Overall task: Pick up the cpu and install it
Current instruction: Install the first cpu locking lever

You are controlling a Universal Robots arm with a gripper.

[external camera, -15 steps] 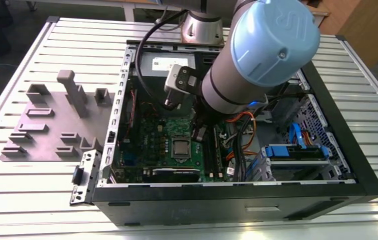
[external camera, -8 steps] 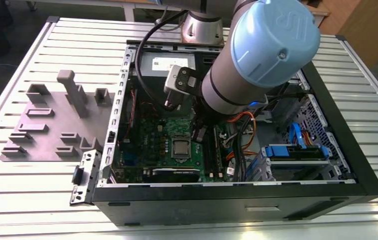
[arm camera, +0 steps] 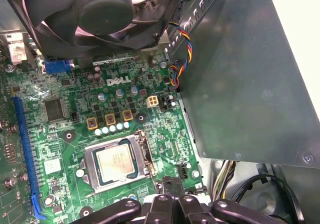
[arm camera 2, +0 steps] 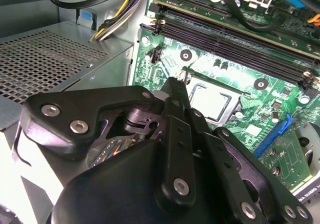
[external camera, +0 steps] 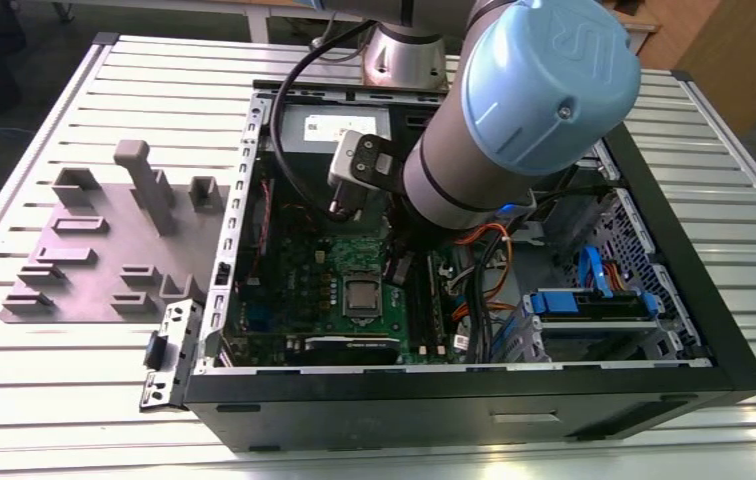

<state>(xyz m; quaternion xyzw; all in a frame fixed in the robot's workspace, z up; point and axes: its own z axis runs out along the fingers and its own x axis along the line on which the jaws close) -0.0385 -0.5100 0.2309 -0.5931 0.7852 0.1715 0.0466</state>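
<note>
The cpu [arm camera: 116,160] is already lying flat in its socket [arm camera: 120,163] near the middle of the green circuit board [arm camera: 125,104], pale metal top up, framed by the socket's silver bracket; in the second wrist view it is showing as a pale square [arm camera 2: 208,100] just past my fingertips. So the placing looks done, as far as I can judge; whether the bracket is latched I cannot tell. I am carrying nothing. My gripper [arm camera: 173,193] is hanging just beside the socket's edge, apart from the chip, fingers drawn together to a narrow tip around nothing. In the exterior view my arm [external camera: 512,110] is reaching down into the open computer case [external camera: 698,330], wrist over the board. The cooling fan [arm camera: 97,14] is sitting toward the board's far edge, and the grey power supply box [arm camera 2: 55,59] is lying alongside me.
</note>
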